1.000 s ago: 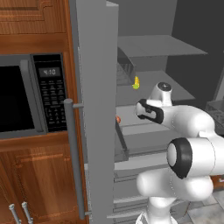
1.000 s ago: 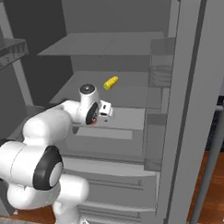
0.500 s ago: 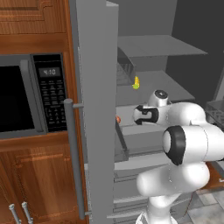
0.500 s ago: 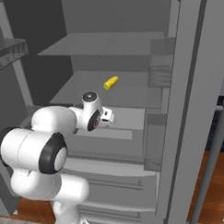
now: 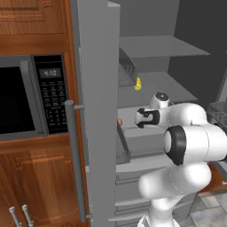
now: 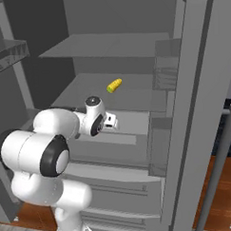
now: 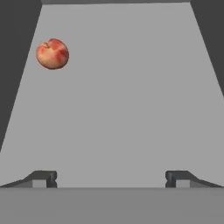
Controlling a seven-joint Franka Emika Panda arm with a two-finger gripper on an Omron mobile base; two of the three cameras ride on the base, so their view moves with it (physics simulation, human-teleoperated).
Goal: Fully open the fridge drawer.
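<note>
The fridge drawer stands partly pulled out of the open fridge, a wide light-grey tray with a dark side rail and a pale front lip. Its flat floor holds a red peach near the far left corner, which also peeks out by the rail as a red spot. My gripper hovers over the drawer floor, open, with nothing between its fingers. From the base cameras the gripper sits above the drawer's middle, pointing inward.
A yellow corn cob lies on the shelf above the drawer. The open fridge door stands close on the left, with a microwave beyond it. The other door stands at the right. Slatted drawer fronts stack below.
The hand has sunk slightly toward the drawer floor and the elbow has risen. The drawer has not visibly moved.
</note>
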